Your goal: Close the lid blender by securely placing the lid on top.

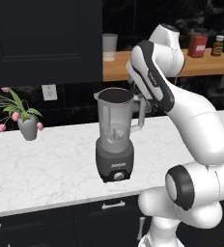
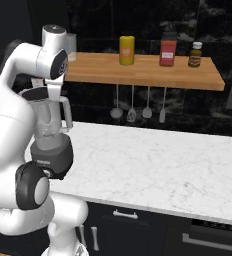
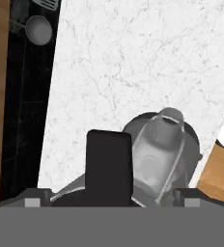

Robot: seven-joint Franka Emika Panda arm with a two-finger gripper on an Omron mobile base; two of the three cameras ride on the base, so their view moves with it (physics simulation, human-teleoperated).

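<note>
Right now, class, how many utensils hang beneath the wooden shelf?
4, in a row under the shelf in the right base view: one at the left, the next, the third, and the last at the right. The arm may hide others.

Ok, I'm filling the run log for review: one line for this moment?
gripper: open, over blender | blender: upright on counter | lid: seemingly on jar mouth, seating unclear

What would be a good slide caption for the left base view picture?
White robot arm bends over a grey blender on a marble counter, a pink-flowered plant to one side.
</note>
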